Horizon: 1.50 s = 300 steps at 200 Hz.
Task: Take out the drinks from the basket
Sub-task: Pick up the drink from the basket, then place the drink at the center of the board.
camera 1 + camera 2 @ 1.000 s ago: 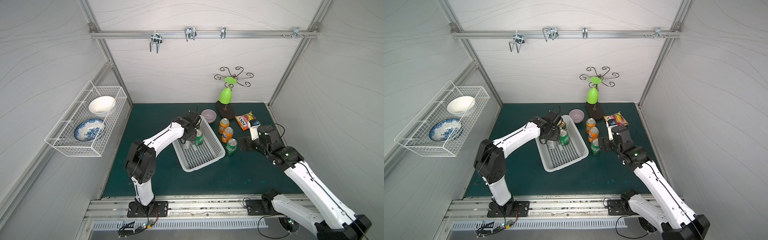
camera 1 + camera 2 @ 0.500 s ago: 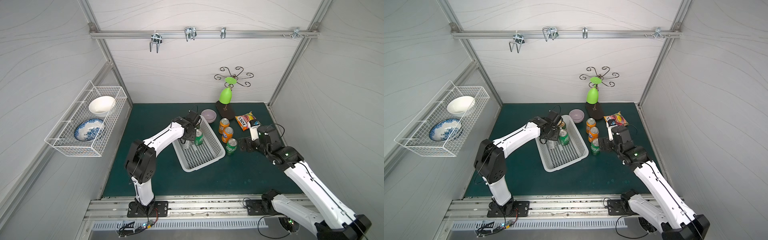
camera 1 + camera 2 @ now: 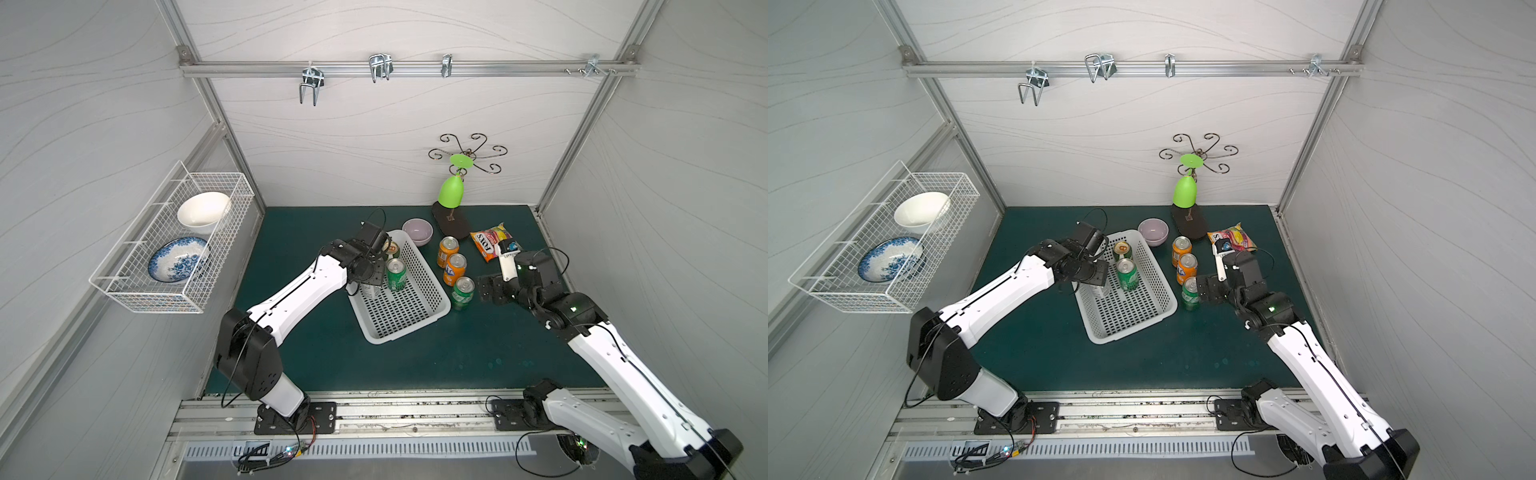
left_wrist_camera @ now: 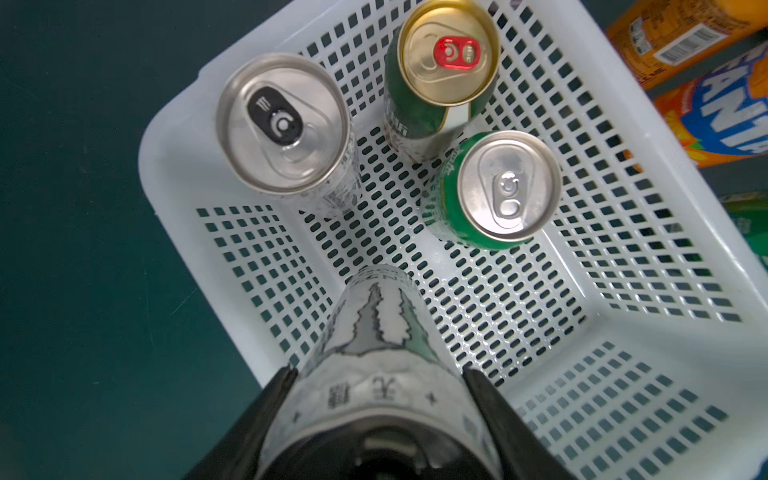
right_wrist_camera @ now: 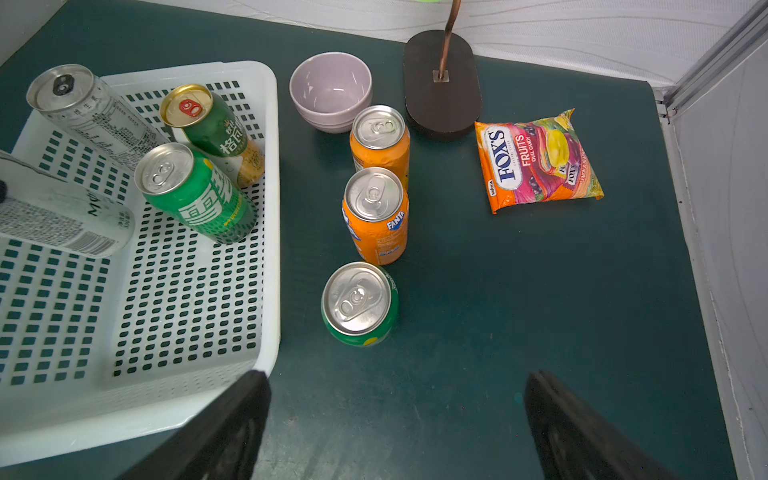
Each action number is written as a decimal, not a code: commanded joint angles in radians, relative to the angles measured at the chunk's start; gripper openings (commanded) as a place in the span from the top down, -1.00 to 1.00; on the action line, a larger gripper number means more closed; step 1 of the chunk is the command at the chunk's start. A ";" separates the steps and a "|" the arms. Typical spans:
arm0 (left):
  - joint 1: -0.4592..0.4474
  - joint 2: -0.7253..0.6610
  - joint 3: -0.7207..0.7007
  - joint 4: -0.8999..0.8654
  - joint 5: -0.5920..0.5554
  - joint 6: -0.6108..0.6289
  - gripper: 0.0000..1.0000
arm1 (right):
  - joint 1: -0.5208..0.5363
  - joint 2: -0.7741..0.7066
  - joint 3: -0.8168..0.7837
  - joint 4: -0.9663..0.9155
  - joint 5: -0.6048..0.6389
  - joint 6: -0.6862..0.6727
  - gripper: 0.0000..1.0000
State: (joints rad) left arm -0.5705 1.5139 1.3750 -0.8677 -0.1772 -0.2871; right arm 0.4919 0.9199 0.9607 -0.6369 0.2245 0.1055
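Left wrist view: left jaws clenched on a slim silver-white can (image 4: 378, 353), one jaw pressed to each side of its body. The can stands upright inside the white basket (image 4: 174, 137), close to a long wall. Whether its base rests on the perforated floor or is raised, cannot tell.

Three more cans stand at one end of the basket:
- second slim can (image 4: 282, 124), in the corner
- cream-and-green can (image 4: 449, 54), with a gold lid and red tab
- green can (image 4: 505, 185), just beside it

Right wrist view: right jaws spread wide with nothing between them, above the dark green surface (image 5: 498, 291) by a basket corner.

Out of the basket, three cans stand upright in a row on the surface along its long wall, close together:
- second green can (image 5: 359, 305), nearest the right jaws
- near orange can (image 5: 376, 208)
- far orange can (image 5: 380, 133)

A lilac bowl (image 5: 330, 89) sits just past the far orange can. A candy bag (image 5: 538, 160) lies flat, apart from the row.

In both top views the basket sits mid-surface, between the two arms.
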 commanded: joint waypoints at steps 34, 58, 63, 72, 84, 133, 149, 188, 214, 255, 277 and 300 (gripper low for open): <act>0.001 -0.154 0.083 -0.027 -0.013 0.043 0.18 | -0.006 -0.009 0.003 -0.007 -0.026 0.006 -0.98; 0.013 -0.181 0.132 -0.055 -0.036 0.066 0.18 | -0.006 -0.015 0.000 -0.006 -0.030 0.009 -0.98; 0.020 -0.182 0.147 -0.062 -0.040 0.073 0.18 | -0.006 -0.016 0.000 -0.006 -0.031 0.008 -0.98; 0.038 -0.182 0.172 -0.077 -0.044 0.081 0.18 | -0.006 -0.019 0.000 -0.007 -0.032 0.010 -0.98; 0.068 -0.178 0.208 -0.100 -0.041 0.090 0.19 | -0.006 -0.020 0.001 -0.008 -0.037 0.012 -0.98; 0.242 -0.168 0.294 -0.128 -0.043 0.131 0.21 | -0.006 -0.035 0.001 -0.013 -0.040 0.013 -0.98; 0.299 -0.147 0.322 -0.126 -0.043 0.140 0.21 | -0.006 -0.033 0.001 -0.014 -0.041 0.013 -0.98; 0.394 -0.052 0.403 -0.082 -0.027 0.145 0.23 | -0.006 -0.030 0.000 -0.010 -0.053 0.014 -0.98; 0.418 0.045 0.501 -0.069 -0.009 0.153 0.23 | -0.006 -0.033 0.001 -0.013 -0.054 0.013 -0.98; 0.448 0.233 0.657 -0.079 0.011 0.171 0.23 | -0.006 -0.030 0.004 -0.013 -0.064 0.011 -0.98; 0.474 0.336 0.734 -0.089 0.041 0.176 0.24 | -0.006 -0.030 0.004 -0.015 -0.070 0.011 -0.98; 0.489 0.439 0.805 -0.097 0.052 0.190 0.24 | -0.006 -0.030 0.001 -0.017 -0.074 0.011 -0.98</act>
State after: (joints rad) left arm -0.1062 1.8866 2.0708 -1.0340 -0.1432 -0.1238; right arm 0.4911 0.8993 0.9607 -0.6373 0.1654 0.1081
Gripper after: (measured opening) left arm 0.614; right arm 0.991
